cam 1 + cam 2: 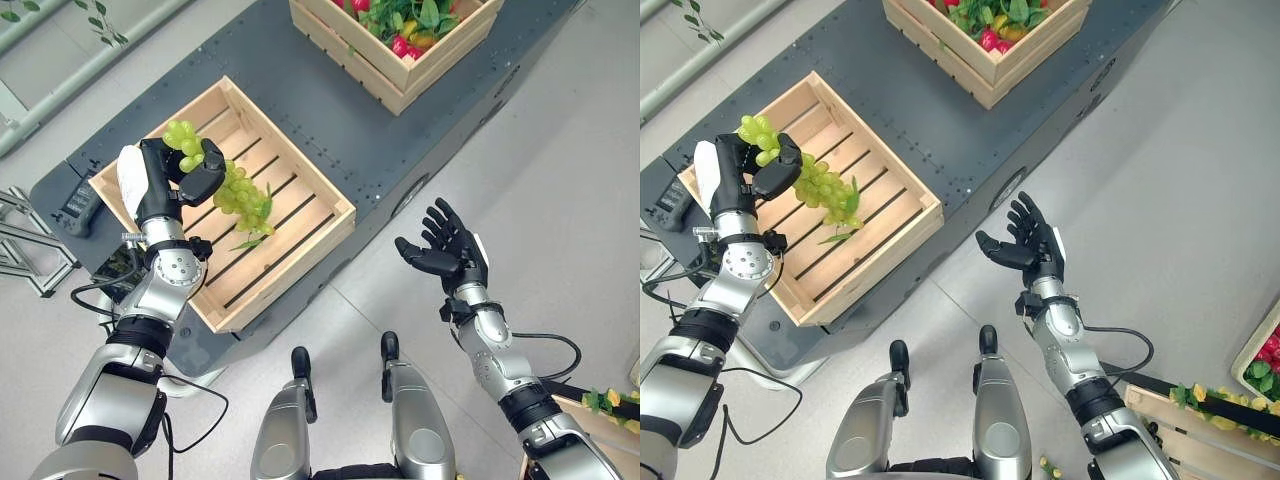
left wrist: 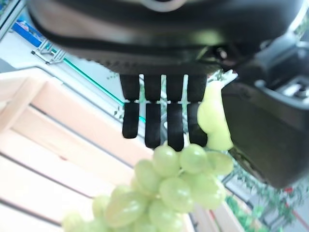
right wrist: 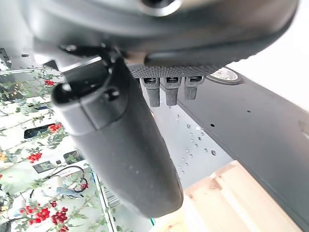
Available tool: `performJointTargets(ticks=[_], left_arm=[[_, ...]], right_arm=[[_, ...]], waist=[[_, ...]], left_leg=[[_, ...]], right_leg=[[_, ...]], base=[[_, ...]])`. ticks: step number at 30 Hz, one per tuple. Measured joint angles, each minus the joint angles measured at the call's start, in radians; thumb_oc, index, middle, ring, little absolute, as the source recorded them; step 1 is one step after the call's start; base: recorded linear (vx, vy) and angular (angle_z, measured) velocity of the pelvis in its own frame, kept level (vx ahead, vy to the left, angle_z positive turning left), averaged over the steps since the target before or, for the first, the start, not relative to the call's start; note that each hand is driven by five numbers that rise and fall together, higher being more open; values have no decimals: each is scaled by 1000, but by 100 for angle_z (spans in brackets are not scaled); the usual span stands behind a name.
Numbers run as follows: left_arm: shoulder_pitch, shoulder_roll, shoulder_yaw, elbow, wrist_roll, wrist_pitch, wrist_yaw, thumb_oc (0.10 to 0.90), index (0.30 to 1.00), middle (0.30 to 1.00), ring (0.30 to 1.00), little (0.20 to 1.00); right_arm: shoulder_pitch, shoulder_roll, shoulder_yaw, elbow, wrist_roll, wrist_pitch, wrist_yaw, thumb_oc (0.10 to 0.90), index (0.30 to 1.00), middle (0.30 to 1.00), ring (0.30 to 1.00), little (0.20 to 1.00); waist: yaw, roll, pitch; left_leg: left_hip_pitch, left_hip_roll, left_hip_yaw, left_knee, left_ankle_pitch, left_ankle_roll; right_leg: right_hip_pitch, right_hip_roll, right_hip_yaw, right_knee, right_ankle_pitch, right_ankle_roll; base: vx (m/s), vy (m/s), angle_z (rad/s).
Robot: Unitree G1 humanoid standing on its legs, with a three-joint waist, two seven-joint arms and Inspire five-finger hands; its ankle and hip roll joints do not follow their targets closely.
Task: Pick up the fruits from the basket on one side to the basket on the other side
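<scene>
A bunch of green grapes (image 1: 238, 192) hangs over the near wooden crate (image 1: 300, 240), with my left hand (image 1: 165, 170) shut on its top end. In the left wrist view the grapes (image 2: 169, 186) hang past the curled fingers (image 2: 159, 123). The crate's slatted floor is bare under the bunch. A second wooden crate (image 1: 370, 62) at the far end of the dark table holds red, green and yellow fruit (image 1: 405, 30). My right hand (image 1: 445, 248) is open, palm up, over the floor to the right of the table, holding nothing.
The crates rest on a dark grey table (image 1: 330, 120). A black device (image 1: 80, 200) lies at the table's left end. A metal frame (image 1: 25, 245) stands on the floor at left. Another crate with fruit (image 1: 1240, 400) sits on the floor at lower right.
</scene>
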Motion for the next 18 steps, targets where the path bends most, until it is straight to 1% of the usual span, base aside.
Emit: performJointTargets(ticks=[2, 5, 6, 8, 10, 11, 13, 15, 17, 18], left_arm=[[28, 0, 40, -25, -1, -1, -2, 400, 300, 300, 300, 300], [48, 1, 95, -52, 1, -1, -5, 400, 300, 300, 300, 300], [49, 1, 99, -56, 0, -1, -6, 400, 300, 300, 300, 300], [48, 2, 102, -83, 0, -1, -11, 400, 300, 300, 300, 300], [50, 2, 106, -111, 1, -1, -32, 400, 300, 300, 300, 300], [52, 2, 106, -121, 1, -10, -35, 400, 300, 300, 300, 300], [51, 3, 107, -133, 0, -21, -41, 400, 300, 300, 300, 300], [49, 3, 108, -142, -5, -26, -76, 400, 300, 300, 300, 300], [50, 4, 108, -142, -25, -40, -113, 400, 300, 300, 300, 300], [50, 5, 108, -142, -34, -42, -124, 400, 300, 300, 300, 300]], right_arm=[[50, 0, -31, -35, -1, 0, 12, 800, 900, 900, 900, 900], [71, -3, -43, -43, -1, 5, 41, 800, 900, 900, 900, 900], [79, -3, -51, -47, -1, 7, 57, 800, 900, 900, 900, 900], [84, -3, -69, -74, -1, 9, 79, 800, 900, 900, 900, 900], [78, -4, -69, -91, -3, 21, 101, 800, 900, 900, 900, 900], [79, -6, -69, -116, -9, 21, 113, 800, 900, 900, 900, 900], [72, -7, -70, -147, -28, 21, 130, 800, 900, 900, 900, 900], [61, -9, -67, -167, -31, 32, 160, 800, 900, 900, 900, 900], [59, -15, -66, -191, -31, 35, 179, 800, 900, 900, 900, 900], [57, -16, -65, -193, -31, 35, 185, 800, 900, 900, 900, 900]], waist=[[3, 12, -4], [1, 17, -7], [2, 23, -12], [2, 36, -21], [3, 40, -27], [3, 44, -48], [2, 51, -69], [2, 53, -72], [3, 58, -112], [4, 58, -122]], left_leg=[[46, 1, 3, -34, 3, 2], [107, 1, 9, -82, 10, 4], [131, 1, 11, -99, 11, 4], [147, 1, 10, -109, 11, 5], [195, 2, 9, -141, 15, 7], [200, 2, 9, -151, 15, 7], [204, 1, 10, -164, 16, 7], [246, 2, 10, -182, 16, 7], [254, 4, 9, -208, 17, 7], [255, 3, 9, -211, 17, 7]], right_leg=[[45, 1, -4, -33, 0, 3], [103, 2, -6, -74, 5, 10], [127, 4, -7, -90, 6, 12], [151, 2, -12, -115, 10, 17], [199, 6, -24, -142, 11, 18], [205, 6, -26, -155, 11, 18], [211, 6, -27, -173, 14, 22], [266, 8, -31, -209, 21, 25], [276, 11, -34, -240, 27, 29], [280, 11, -34, -252, 31, 29]], base=[[145, -9, -1], [165, -14, -2], [94, -12, -1], [155, -30, 5], [144, -38, 4], [115, -41, 0], [132, -77, 0], [92, -85, 2], [57, -69, 3], [56, -72, 1]])
